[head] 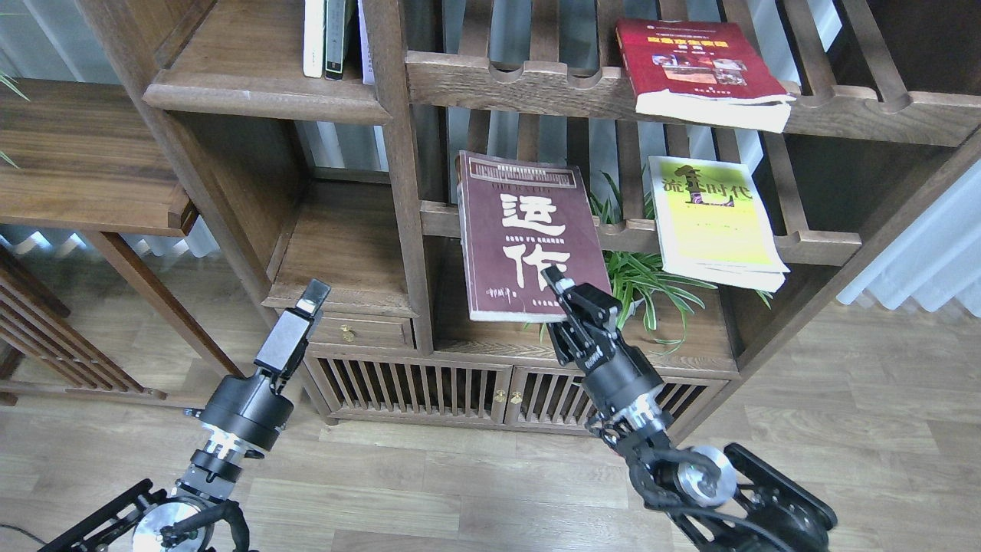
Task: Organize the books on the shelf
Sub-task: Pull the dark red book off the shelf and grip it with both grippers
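Observation:
My right gripper (565, 295) is shut on the lower right corner of the dark maroon book (521, 230) and holds it in the air, cover facing me, in front of the lower slatted rack. The yellow-green book (716, 218) lies on that lower rack, overhanging its front. The thick red book (701, 65) lies on the upper slatted rack. The solid brown shelf (260, 96) is at the upper left. My left gripper (313, 295) is low at the left, near the drawer, holding nothing; its fingers cannot be told apart.
A few upright books (328, 38) stand at the shelf's right end against a dark post (398, 153). A green plant (647, 276) sits behind the maroon book. A small drawer (360, 331) and slatted cabinet doors (460, 391) are below. Wooden floor lies in front.

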`<state>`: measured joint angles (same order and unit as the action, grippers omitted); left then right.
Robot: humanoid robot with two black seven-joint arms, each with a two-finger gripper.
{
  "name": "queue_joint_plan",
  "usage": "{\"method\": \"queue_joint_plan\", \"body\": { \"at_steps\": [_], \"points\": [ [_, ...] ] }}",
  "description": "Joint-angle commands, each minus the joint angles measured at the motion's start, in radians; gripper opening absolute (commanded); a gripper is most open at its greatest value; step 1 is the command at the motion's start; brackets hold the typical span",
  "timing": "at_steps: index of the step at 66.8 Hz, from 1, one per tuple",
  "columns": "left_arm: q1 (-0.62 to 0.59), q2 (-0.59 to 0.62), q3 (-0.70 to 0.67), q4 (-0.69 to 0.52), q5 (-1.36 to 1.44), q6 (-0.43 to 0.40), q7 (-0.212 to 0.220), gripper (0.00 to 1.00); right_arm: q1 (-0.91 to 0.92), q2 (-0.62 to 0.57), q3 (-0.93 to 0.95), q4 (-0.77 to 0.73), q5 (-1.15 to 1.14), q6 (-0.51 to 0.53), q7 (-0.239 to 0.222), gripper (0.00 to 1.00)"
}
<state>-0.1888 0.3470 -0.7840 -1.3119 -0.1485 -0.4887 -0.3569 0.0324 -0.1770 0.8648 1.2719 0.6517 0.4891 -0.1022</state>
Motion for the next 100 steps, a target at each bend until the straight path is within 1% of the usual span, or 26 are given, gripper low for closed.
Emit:
{"method": "queue_joint_plan", "body": {
  "at_steps": [1,10,15,20,22,29,45,50,52,57,62,70,81,90,91,95,100],
  "points": [
    [-0.032,0.049,0.006,0.000,-0.078,0.000,0.003,0.97,-0.043,-0.012,-0.004,0.052,-0.001,0.000,-0.037,0.04],
    [-0.069,0.075,0.006,-0.001,-0.115,0.000,0.003,0.94,-0.063,-0.010,-0.007,0.063,-0.003,0.000,-0.044,0.04],
    [-0.086,0.092,0.008,-0.003,-0.128,0.000,0.006,0.90,-0.065,-0.009,-0.012,0.063,-0.009,0.000,-0.048,0.04],
    [-0.096,0.107,0.022,-0.003,-0.135,0.000,0.021,0.84,-0.065,-0.004,-0.017,0.063,-0.033,0.000,-0.053,0.04],
    [-0.096,0.110,0.029,-0.003,-0.135,0.000,0.030,0.84,-0.065,-0.003,-0.017,0.063,-0.043,0.000,-0.053,0.04],
    [-0.101,0.112,0.055,-0.009,-0.135,0.000,0.047,0.84,-0.060,-0.001,-0.024,0.060,-0.053,0.000,-0.053,0.04],
    [-0.112,0.112,0.158,-0.033,-0.135,0.000,0.053,0.84,-0.043,0.022,-0.066,0.053,-0.069,0.000,-0.053,0.04],
    [-0.124,0.113,0.184,-0.038,-0.135,0.000,0.075,0.84,-0.042,0.030,-0.078,0.044,-0.093,0.000,-0.053,0.04],
    [-0.130,0.112,0.193,-0.039,-0.137,0.000,0.094,0.84,-0.042,0.039,-0.079,0.040,-0.104,0.000,-0.053,0.04],
    [-0.146,0.104,0.201,-0.043,-0.137,0.000,0.128,0.84,-0.042,0.050,-0.081,0.035,-0.116,0.000,-0.053,0.04],
    [-0.159,0.099,0.207,-0.043,-0.137,0.000,0.148,0.83,-0.042,0.054,-0.081,0.035,-0.127,0.000,-0.053,0.04],
    [-0.181,0.098,0.236,-0.043,-0.138,0.000,0.151,0.82,-0.040,0.056,-0.105,0.035,-0.147,0.000,-0.053,0.05],
    [-0.181,0.093,0.287,-0.043,-0.144,0.000,0.151,0.79,-0.034,0.057,-0.132,0.035,-0.158,0.000,-0.053,0.05],
    [-0.181,0.078,0.309,-0.047,-0.144,0.000,0.154,0.74,-0.032,0.067,-0.138,0.035,-0.164,0.000,-0.053,0.05],
    [-0.182,0.073,0.318,-0.047,-0.144,0.000,0.159,0.68,-0.025,0.070,-0.139,0.035,-0.164,0.000,-0.053,0.05],
    [-0.182,0.073,0.325,-0.047,-0.144,0.000,0.164,0.64,-0.017,0.073,-0.144,0.035,-0.164,0.000,-0.053,0.05],
    [-0.184,0.073,0.328,-0.047,-0.144,0.000,0.165,0.62,-0.011,0.077,-0.161,0.035,-0.164,0.000,-0.053,0.05]
  ]
}}
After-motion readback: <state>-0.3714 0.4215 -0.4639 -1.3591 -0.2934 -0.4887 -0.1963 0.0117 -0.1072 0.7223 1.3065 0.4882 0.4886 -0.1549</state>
